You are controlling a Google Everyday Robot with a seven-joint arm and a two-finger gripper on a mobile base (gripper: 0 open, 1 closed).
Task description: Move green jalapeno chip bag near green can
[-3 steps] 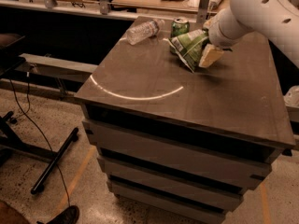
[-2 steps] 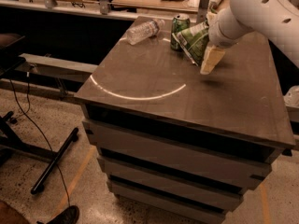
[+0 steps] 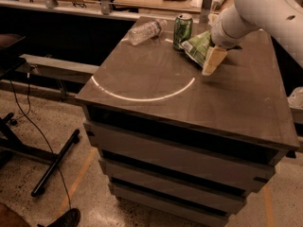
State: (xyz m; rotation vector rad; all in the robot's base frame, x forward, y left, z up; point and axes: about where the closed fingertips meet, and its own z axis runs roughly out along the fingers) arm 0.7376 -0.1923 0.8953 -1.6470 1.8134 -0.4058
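Note:
The green jalapeno chip bag [image 3: 198, 46] is a crinkled light-green foil bag at the back of the dark table [image 3: 189, 98]. It is tilted, and its left end is right next to the green can [image 3: 182, 30], which stands upright with a silver top. My gripper [image 3: 211, 61] comes in from the upper right on the white arm [image 3: 255, 8]. It is open at the bag's right end. One pale finger [image 3: 214, 59] shows in front of the bag; the other shows at the back of it.
A clear plastic water bottle [image 3: 147, 30] lies on its side left of the can. A pale arc [image 3: 142, 96] of light crosses the tabletop. Benches stand behind the table. A cable and a stand base [image 3: 54, 167] lie on the floor at left.
The bag has shifted only slightly and is no closer to the green can. The can has shifted slightly back; the bottle has not moved.

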